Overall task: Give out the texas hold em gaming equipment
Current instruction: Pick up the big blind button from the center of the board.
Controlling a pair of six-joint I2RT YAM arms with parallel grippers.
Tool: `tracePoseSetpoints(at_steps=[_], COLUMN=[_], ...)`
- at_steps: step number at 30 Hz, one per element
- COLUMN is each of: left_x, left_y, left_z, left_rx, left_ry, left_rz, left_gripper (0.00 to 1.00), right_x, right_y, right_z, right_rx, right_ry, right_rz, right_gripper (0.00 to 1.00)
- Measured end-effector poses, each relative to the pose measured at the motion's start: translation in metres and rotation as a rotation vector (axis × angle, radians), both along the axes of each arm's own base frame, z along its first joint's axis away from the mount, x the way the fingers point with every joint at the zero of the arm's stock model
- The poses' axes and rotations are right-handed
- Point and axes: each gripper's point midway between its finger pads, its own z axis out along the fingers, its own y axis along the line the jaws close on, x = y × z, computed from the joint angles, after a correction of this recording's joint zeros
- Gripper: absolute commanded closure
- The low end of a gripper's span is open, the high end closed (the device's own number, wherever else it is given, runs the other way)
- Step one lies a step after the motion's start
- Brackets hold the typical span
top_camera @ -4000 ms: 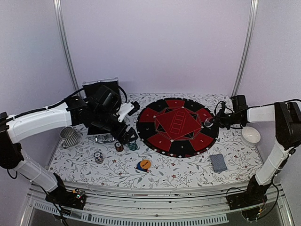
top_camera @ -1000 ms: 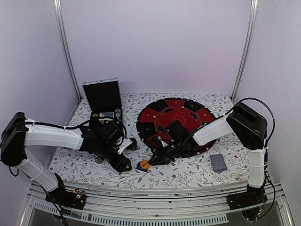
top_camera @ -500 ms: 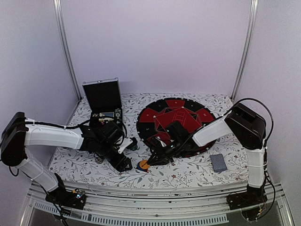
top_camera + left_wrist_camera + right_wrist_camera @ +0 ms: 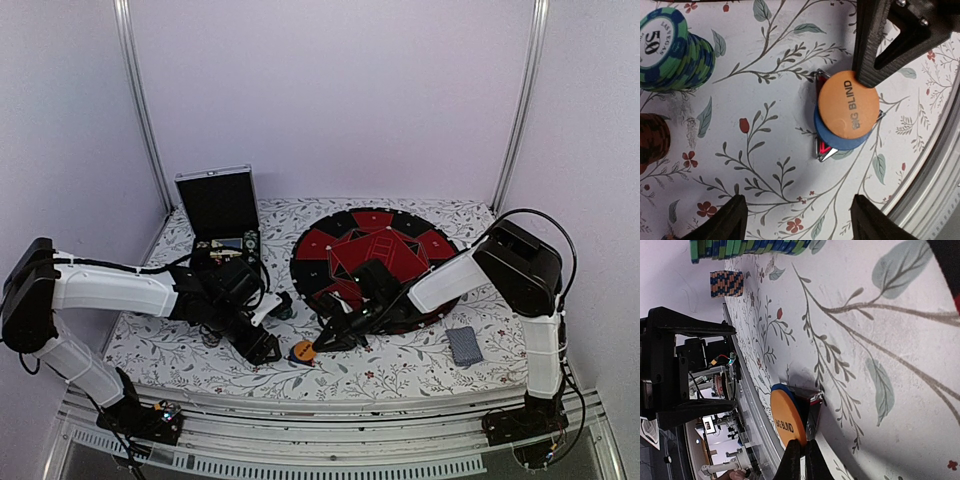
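An orange "BIG BLIND" button [image 4: 849, 111] lies on top of a blue button [image 4: 836, 144] and a small red-black triangle [image 4: 822, 151] at the front of the floral cloth. My right gripper [image 4: 800, 456] is shut on the orange button's [image 4: 786, 421] edge, reaching in from the mat side [image 4: 320, 341]. My left gripper [image 4: 802, 222] hangs open just left of the pile [image 4: 264, 349], with nothing between its fingers. A teal chip stack [image 4: 671, 47] and a brown chip stack [image 4: 649, 145] stand to the left. The grey-blue cards [image 4: 464, 345] lie at the front right.
The round red-and-black mat [image 4: 376, 262] fills the middle, under my right arm. The open silver-edged black case [image 4: 219, 208] stands at the back left. The table's metal front rail [image 4: 935, 185] runs close to the buttons. A striped chip stack [image 4: 726, 284] stands beyond them.
My right gripper's fingers have closed on the orange button's edge, and the button has slid slightly left. The left arm has moved down towards the cloth.
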Motion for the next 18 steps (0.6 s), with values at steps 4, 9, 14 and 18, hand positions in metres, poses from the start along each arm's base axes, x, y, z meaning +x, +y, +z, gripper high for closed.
tracePoseSetpoints(at_steps=[4, 9, 14, 18], left_x=[0.000, -0.002, -0.004, -0.005], left_y=[0.000, -0.002, -0.012, -0.022], left_z=[0.000, 0.001, 0.021, 0.037], left_rx=[0.000, -0.010, -0.098, -0.183], left_ry=[0.000, 0.005, -0.002, 0.000], left_rz=[-0.003, -0.016, -0.041, -0.065], left_gripper=[0.26, 0.26, 0.26, 0.26], right_x=[-0.001, -0.003, -0.003, -0.002], right_y=[-0.001, -0.003, -0.002, -0.002], right_z=[0.000, 0.005, 0.023, 0.027], right_rx=[0.003, 0.008, 0.036, 0.045], right_ry=[0.000, -0.006, -0.035, -0.046], right_rz=[0.002, 0.005, 0.009, 0.013], right_gripper=[0.98, 0.98, 0.98, 0.98])
